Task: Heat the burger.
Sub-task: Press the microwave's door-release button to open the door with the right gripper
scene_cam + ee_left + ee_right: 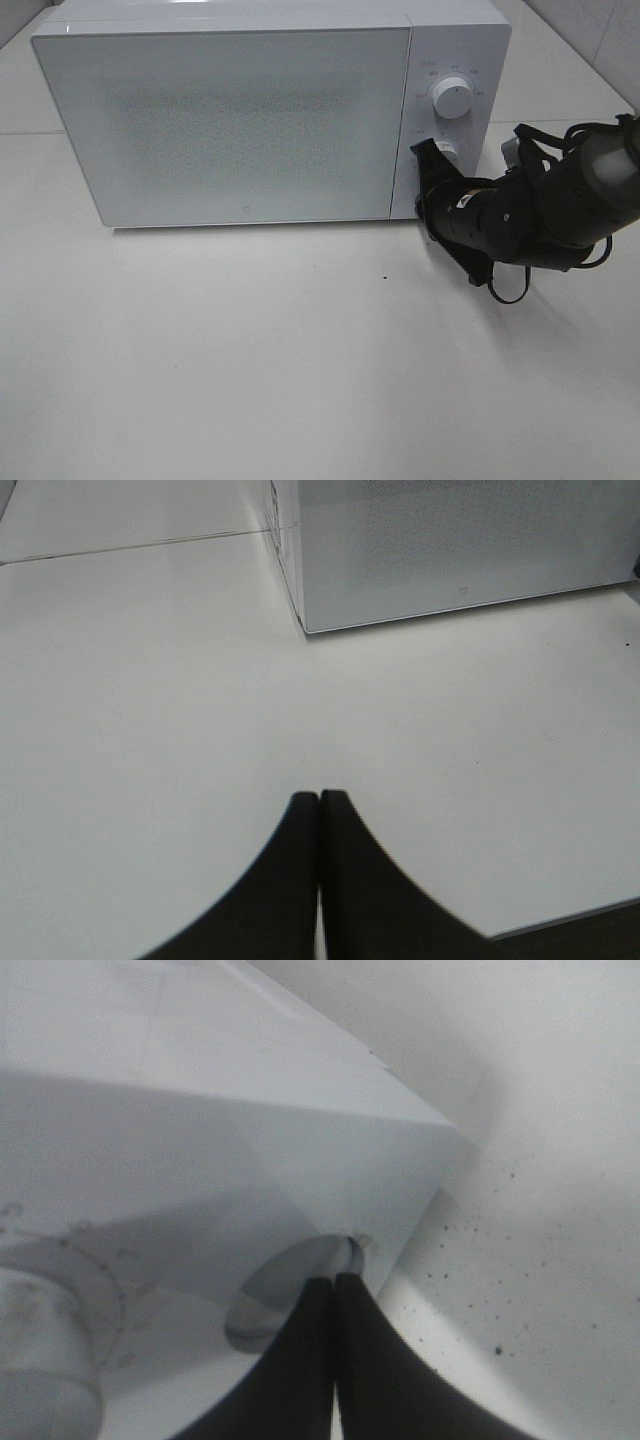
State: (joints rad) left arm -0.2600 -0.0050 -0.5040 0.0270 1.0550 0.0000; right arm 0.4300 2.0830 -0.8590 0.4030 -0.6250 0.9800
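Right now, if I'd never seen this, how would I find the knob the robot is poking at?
Find the big white microwave, then look at the narrow panel right of its door. Two round white knobs sit there, one above the other. Yours is the lower knob: unlike the upper knob, it has the shut black right gripper with its tips right at it.
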